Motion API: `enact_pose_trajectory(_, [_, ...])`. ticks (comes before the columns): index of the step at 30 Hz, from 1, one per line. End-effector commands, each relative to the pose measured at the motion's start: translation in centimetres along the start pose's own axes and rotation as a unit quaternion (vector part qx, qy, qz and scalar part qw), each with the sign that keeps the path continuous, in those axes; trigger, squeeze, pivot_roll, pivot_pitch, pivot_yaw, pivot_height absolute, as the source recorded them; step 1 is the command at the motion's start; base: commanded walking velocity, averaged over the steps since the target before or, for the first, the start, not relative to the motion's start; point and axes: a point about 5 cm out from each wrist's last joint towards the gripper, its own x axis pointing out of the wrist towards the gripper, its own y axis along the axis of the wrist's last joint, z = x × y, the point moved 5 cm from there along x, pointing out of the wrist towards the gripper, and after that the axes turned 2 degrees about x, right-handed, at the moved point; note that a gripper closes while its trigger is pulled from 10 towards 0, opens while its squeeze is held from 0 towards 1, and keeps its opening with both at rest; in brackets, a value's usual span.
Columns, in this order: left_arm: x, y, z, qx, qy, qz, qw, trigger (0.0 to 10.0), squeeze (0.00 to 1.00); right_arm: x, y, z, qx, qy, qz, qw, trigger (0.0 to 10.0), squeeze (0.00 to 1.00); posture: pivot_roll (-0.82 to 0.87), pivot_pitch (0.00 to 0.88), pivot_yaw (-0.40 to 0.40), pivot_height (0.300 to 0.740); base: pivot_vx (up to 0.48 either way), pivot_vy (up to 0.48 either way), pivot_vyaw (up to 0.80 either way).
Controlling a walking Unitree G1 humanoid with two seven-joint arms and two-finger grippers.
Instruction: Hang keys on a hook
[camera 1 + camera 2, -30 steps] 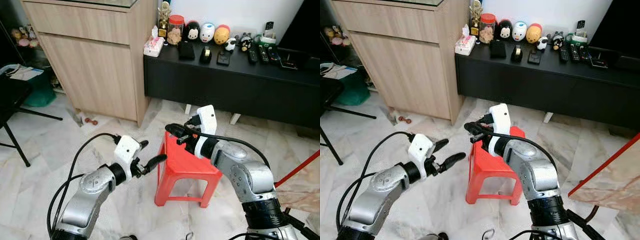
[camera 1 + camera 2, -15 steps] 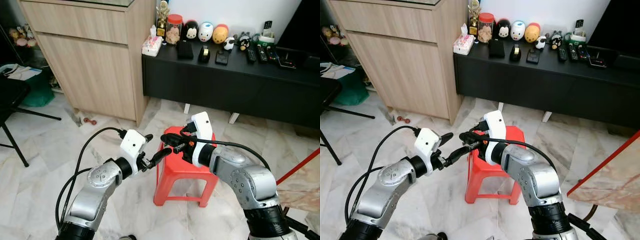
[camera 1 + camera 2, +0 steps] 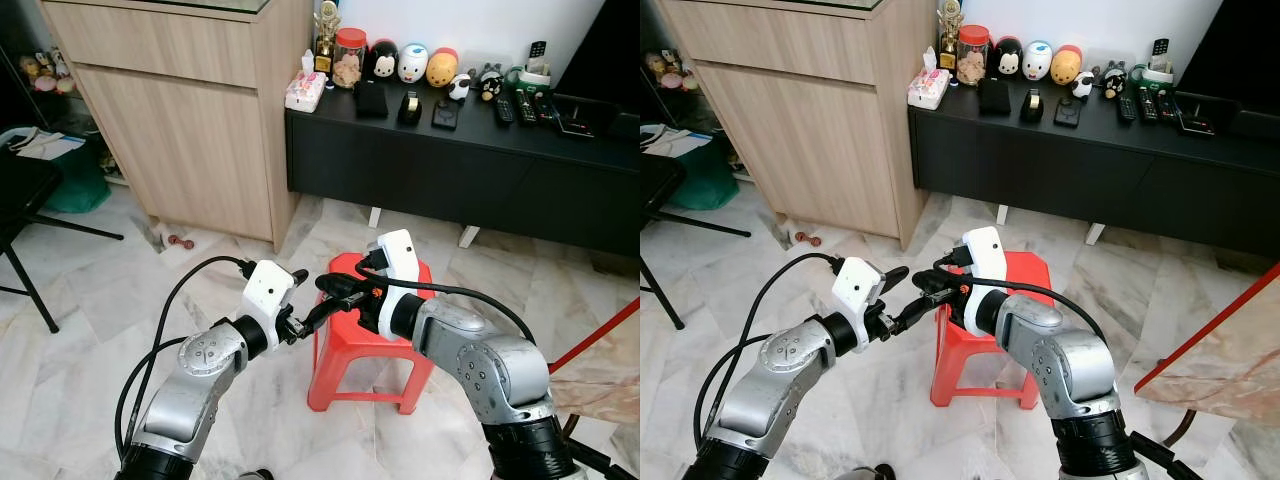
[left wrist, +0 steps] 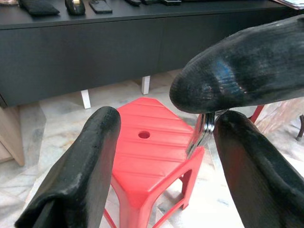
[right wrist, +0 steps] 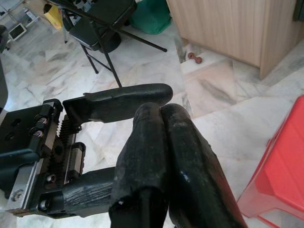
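Above the front left edge of a red plastic stool [image 3: 368,338] my two grippers meet. My right gripper [image 3: 326,285] is shut, and a bit of silver metal, the keys [image 4: 205,133], hangs from under its fingertips. My left gripper [image 3: 312,295] is open, one finger on each side of the right gripper's tip. In the right wrist view the shut fingers [image 5: 156,142] lie between the left gripper's two black fingers [image 5: 124,100]. No hook can be made out.
A long black console [image 3: 470,160] with toys, a jar and remotes runs along the back wall. A wooden cabinet [image 3: 190,120] stands at the back left, a black chair [image 3: 20,210] at the far left. The red edge of a marble-patterned table top slants at the right.
My left gripper has barely moved. My right gripper has moved left, so its tip now sits between the left fingers.
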Motion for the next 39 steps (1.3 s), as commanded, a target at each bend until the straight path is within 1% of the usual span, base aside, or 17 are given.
enact_pose_trajectory(1, [-0.01, -0.36, 0.40, 0.000, -0.008, -0.005, 1.000, 7.6, 0.00, -0.37, 0.60, -0.02, 0.000, -0.003, 0.011, 1.000, 10.0, 0.00, -0.01, 0.119, -0.071, 0.740, 0.000, 0.000, 0.00])
enact_pose_trajectory(2, [-0.07, -0.43, 0.42, -0.001, -0.008, -0.006, 1.000, 4.7, 0.00, -0.35, 0.64, 0.01, 0.001, -0.004, 0.012, 1.000, 10.0, 0.00, -0.01, 0.120, -0.071, 0.740, 0.000, 0.000, 0.00])
enact_pose_trajectory(3, [-0.09, -0.46, 0.44, -0.001, -0.009, -0.006, 1.000, 4.7, 0.00, -0.35, 0.66, 0.02, 0.001, -0.004, 0.012, 1.000, 10.0, 0.00, -0.01, 0.120, -0.071, 0.740, 0.000, 0.000, 0.00])
enact_pose_trajectory(4, [-0.16, -0.51, 0.48, -0.003, -0.010, -0.007, 1.000, 3.1, 0.00, -0.34, 0.70, 0.04, 0.001, -0.005, 0.013, 1.000, 10.0, 0.00, -0.01, 0.120, -0.071, 0.740, 0.000, 0.000, 0.00])
enact_pose_trajectory(10, [-0.26, -0.53, 0.50, -0.005, -0.011, -0.006, 1.000, 3.8, 0.00, -0.32, 0.70, 0.19, 0.002, -0.007, 0.013, 1.000, 10.0, 0.00, -0.01, 0.120, -0.071, 0.740, 0.000, 0.000, 0.00])
enact_pose_trajectory(12, [-0.26, -0.47, 0.58, -0.007, -0.014, -0.004, 1.000, 2.7, 0.00, -0.32, 0.65, 0.23, 0.002, -0.008, 0.012, 1.000, 10.0, 0.00, -0.01, 0.124, -0.071, 0.740, 0.000, 0.000, 0.00])
enact_pose_trajectory(13, [-0.27, -0.44, 0.61, -0.010, -0.014, -0.002, 1.000, 0.4, 0.00, -0.32, 0.63, 0.21, 0.003, -0.008, 0.012, 1.000, 10.0, 0.00, -0.01, 0.125, -0.069, 0.740, 0.000, 0.000, 0.00])
enact_pose_trajectory(14, [-0.28, -0.42, 0.63, -0.012, -0.014, -0.001, 1.000, 0.4, 0.00, -0.32, 0.61, 0.20, 0.003, -0.008, 0.011, 1.000, 10.0, 0.00, -0.01, 0.125, -0.069, 0.740, 0.000, 0.000, 0.00])
enact_pose_trajectory(15, [-0.28, -0.31, 0.71, -0.014, -0.016, 0.001, 1.000, 4.0, 0.00, -0.32, 0.57, 0.17, 0.004, -0.007, 0.011, 1.000, 10.0, 0.00, -0.01, 0.125, -0.069, 0.740, 0.000, 0.000, 0.00])
enact_pose_trajectory(16, [-0.26, -0.24, 0.78, -0.016, -0.017, 0.003, 1.000, 5.8, 0.00, -0.31, 0.56, 0.17, 0.005, -0.007, 0.011, 1.000, 10.0, 0.00, -0.01, 0.125, -0.069, 0.740, 0.000, 0.000, 0.00])
enact_pose_trajectory(23, [-0.28, 0.00, 1.06, -0.025, -0.027, 0.009, 0.999, 6.4, 0.00, -0.29, 0.27, 0.19, 0.008, -0.007, 0.007, 1.000, 10.0, 0.00, -0.01, 0.127, -0.068, 0.740, 0.000, 0.000, 0.00])
enact_pose_trajectory(24, [-0.29, 0.07, 1.05, -0.026, -0.027, 0.010, 0.999, 8.2, 0.00, -0.29, 0.26, 0.19, 0.009, -0.007, 0.007, 1.000, 10.0, 0.00, -0.01, 0.127, -0.068, 0.740, 0.000, 0.000, 0.00])
enact_pose_trajectory(26, [-0.28, 0.19, 1.08, -0.029, -0.028, 0.013, 0.999, 8.9, 0.00, -0.29, 0.25, 0.21, 0.009, -0.007, 0.007, 1.000, 10.0, 0.00, -0.01, 0.127, -0.067, 0.740, 0.000, 0.000, 0.00])
enact_pose_trajectory(31, [-0.28, 0.17, 1.10, -0.030, -0.030, 0.013, 0.999, 8.6, 0.00, -0.27, 0.24, 0.18, 0.010, -0.006, 0.007, 1.000, 10.0, 0.00, -0.01, 0.127, -0.066, 0.740, 0.000, 0.000, 0.00])
enact_pose_trajectory(35, [-0.28, 0.17, 1.14, -0.031, -0.031, 0.013, 0.999, 6.0, 0.00, -0.27, 0.24, 0.17, 0.010, -0.006, 0.007, 1.000, 10.0, 0.00, -0.01, 0.127, -0.066, 0.740, 0.000, 0.000, 0.00])
enact_pose_trajectory(36, [-0.28, 0.16, 1.17, -0.031, -0.032, 0.013, 0.999, 0.3, 0.00, -0.27, 0.23, 0.15, 0.010, -0.005, 0.006, 1.000, 10.0, 0.00, -0.01, 0.126, -0.066, 0.740, 0.000, 0.000, 0.00])
enact_pose_trajectory(39, [-0.26, 0.12, 1.17, -0.033, -0.031, 0.013, 0.999, 0.0, 0.00, -0.29, 0.23, 0.14, 0.010, -0.005, 0.006, 1.000, 10.0, 0.00, -0.01, 0.127, -0.067, 0.740, 0.000, 0.000, 0.00])
